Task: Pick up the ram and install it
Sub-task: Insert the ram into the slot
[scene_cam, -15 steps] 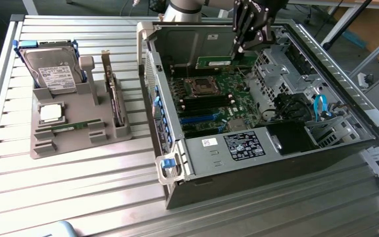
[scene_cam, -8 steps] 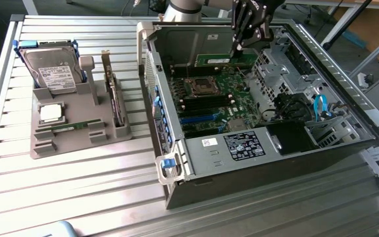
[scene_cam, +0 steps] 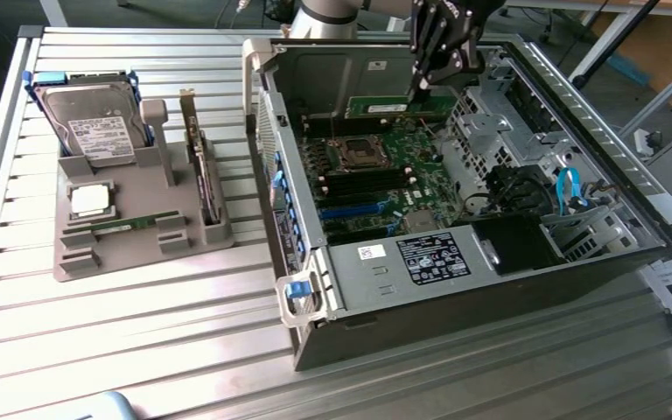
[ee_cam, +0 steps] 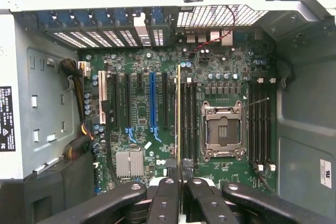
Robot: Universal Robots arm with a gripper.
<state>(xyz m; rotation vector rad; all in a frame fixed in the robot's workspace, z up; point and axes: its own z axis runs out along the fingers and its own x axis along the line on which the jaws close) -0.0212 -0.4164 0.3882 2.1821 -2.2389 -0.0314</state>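
Observation:
The ram [scene_cam: 388,107] is a long green stick, and my gripper [scene_cam: 426,86] is shut on it inside the open computer case [scene_cam: 312,289], above the far end of the motherboard [scene_cam: 412,171]. In the wrist view the ram [ee_cam: 178,114] shows edge-on as a thin line. It runs out from between my gripper [ee_cam: 178,176] fingers, over the black memory slots [ee_cam: 188,124] beside the empty processor socket [ee_cam: 223,129]. Whether it touches a slot I cannot tell. A second green stick [scene_cam: 120,224] lies in the grey holder [scene_cam: 137,254].
The grey holder at the exterior view's left also carries a hard drive [scene_cam: 94,122], a square silver processor chip [scene_cam: 88,199] and an upright expansion card [scene_cam: 203,171]. The case walls, drive cage [scene_cam: 511,122], a blue cable [scene_cam: 567,188] and the power supply [scene_cam: 430,258] crowd the motherboard.

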